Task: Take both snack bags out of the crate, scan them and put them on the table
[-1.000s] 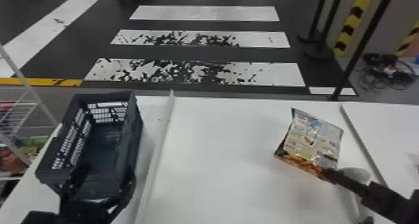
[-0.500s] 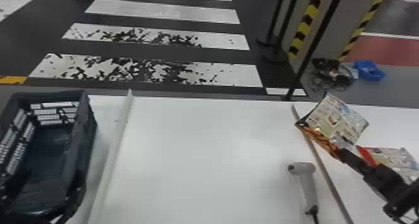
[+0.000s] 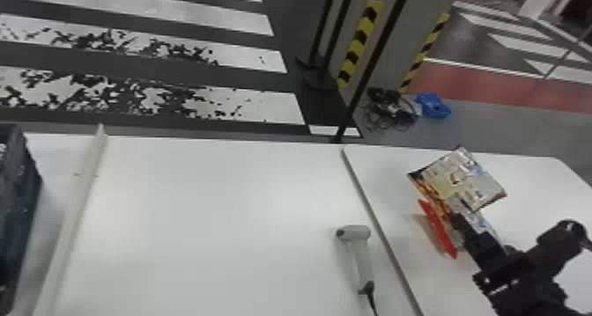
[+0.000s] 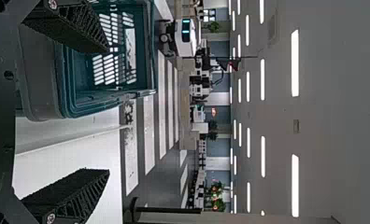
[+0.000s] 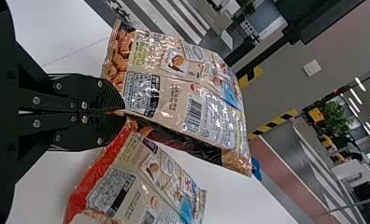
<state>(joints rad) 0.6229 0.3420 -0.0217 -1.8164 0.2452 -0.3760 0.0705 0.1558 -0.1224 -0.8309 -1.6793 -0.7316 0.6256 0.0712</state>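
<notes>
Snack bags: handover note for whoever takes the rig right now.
Right end effector: shut on the brown-edged bag, above the table.
Left end effector: open, near the crate.
Red-edged bag: on the table.
Scanner: on the table, left of the grey divider.
Done: both bags out. Scans: can't tell.
Left: confirm scans, set down the held bag.

The right arm (image 3: pixel 524 288) enters the head view at its lower right, and the right gripper (image 3: pixel 458 218) points away from the body, over the right-hand part of the worktop (image 3: pixel 198 227), short of its far edge. In its wrist view, the black fingers (image 5: pixel 106 128) pinch together at their tips. The left gripper (image 4: pixel 109 111) has its ribbed fingers (image 4: pixel 73 196) spread wide, their tips well apart.
</notes>
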